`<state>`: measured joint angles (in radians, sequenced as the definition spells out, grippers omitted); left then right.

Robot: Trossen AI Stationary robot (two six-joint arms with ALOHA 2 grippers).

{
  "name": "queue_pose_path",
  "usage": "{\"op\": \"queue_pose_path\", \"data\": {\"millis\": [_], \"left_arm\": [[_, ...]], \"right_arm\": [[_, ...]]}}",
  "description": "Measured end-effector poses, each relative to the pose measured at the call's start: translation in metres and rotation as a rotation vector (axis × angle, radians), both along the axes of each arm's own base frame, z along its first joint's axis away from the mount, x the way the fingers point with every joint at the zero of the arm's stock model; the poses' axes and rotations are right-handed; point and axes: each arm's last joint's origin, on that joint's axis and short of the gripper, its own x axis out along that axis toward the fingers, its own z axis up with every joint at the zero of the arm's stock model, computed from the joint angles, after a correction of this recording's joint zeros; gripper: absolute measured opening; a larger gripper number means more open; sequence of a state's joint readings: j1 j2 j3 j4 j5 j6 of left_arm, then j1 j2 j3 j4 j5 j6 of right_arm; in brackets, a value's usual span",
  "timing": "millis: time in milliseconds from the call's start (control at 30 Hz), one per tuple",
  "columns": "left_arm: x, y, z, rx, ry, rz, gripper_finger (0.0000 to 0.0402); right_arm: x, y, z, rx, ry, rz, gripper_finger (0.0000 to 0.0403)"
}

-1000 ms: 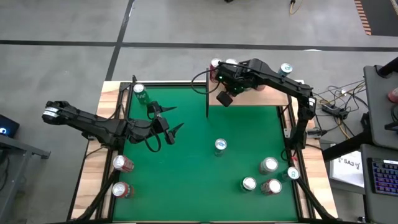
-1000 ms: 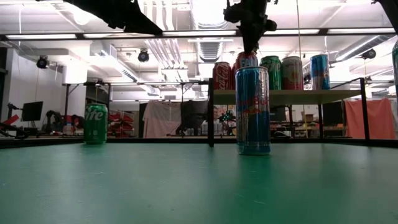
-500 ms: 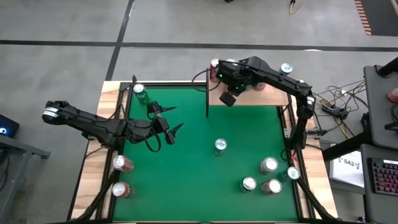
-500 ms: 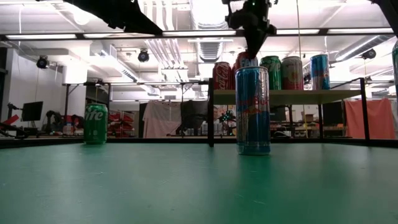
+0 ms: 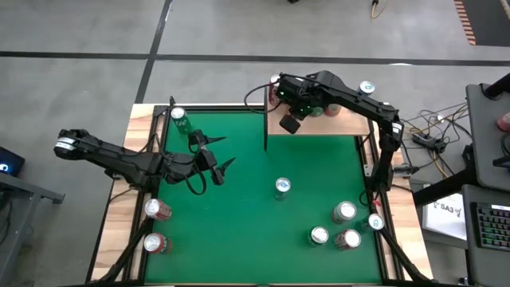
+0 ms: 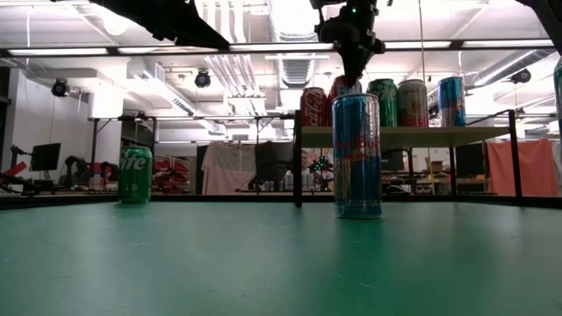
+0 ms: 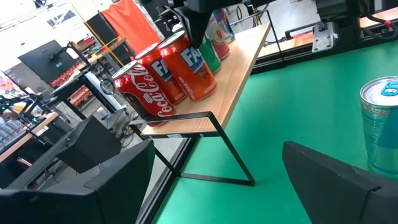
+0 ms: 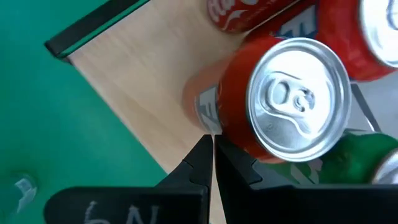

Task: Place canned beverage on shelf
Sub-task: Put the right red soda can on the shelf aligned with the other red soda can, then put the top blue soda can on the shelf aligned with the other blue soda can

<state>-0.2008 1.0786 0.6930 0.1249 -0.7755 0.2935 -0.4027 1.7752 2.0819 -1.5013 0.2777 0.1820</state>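
The shelf [image 5: 328, 124], a light-wood board on black posts, stands at the table's far right and carries several cans: Coca-Cola [image 7: 148, 94], orange Fanta [image 7: 196, 67], green ones behind. My right gripper [image 8: 212, 144] is shut and points steeply down over the shelf's left end, right beside the orange Fanta can [image 8: 292, 93]. It also shows from the low view [image 6: 349, 68]. My left gripper [image 5: 222, 153] hovers open over the table's left half with nothing between its fingers. My right gripper's shut fingertips [image 8: 205, 149] stand slanting from above at the side wall [image 8: 214, 118] of the orange Fanta can, which stands upright on the shelf board. I cannot tell whether they touch it.
A tall blue can [image 5: 282, 186] stands mid-table. A green Sprite can [image 5: 178, 118] is at the far left corner. Several cans [image 5: 343, 223] cluster at the near right, and two red cans [image 5: 155, 210] stand on the green table top along its left edge.
My right gripper has drifted a little toward the table's far edge over the shelf and rolled slightly, staying shut. The cans on the shelf stand as before.
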Motion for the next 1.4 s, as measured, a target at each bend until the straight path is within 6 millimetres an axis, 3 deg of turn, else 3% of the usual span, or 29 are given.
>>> {"op": "queue_pose_path", "data": {"millis": [533,767,933,1100,1400], "left_arm": [[0.000,0.000,0.000,-0.015,-0.010,0.003,0.0338],[0.000,0.000,0.000,-0.050,-0.033,0.011,0.0338],[0.000,-0.001,-0.001,-0.114,-0.066,0.004,0.0338],[0.002,-0.005,-0.002,-0.241,-0.097,-0.099,0.0338],[-0.001,-0.023,-0.003,-0.440,-0.155,-0.190,0.0338]], "right_arm": [[0.004,0.001,0.003,-0.048,-0.035,-0.007,0.0009],[0.006,0.043,0.020,-0.063,-0.126,0.072,0.0009],[0.008,0.080,0.025,-0.060,-0.223,0.238,0.0009],[0.009,0.110,0.014,-0.091,-0.358,0.394,0.0009],[-0.011,0.150,-0.014,-0.126,-0.593,0.538,0.0009]]}}
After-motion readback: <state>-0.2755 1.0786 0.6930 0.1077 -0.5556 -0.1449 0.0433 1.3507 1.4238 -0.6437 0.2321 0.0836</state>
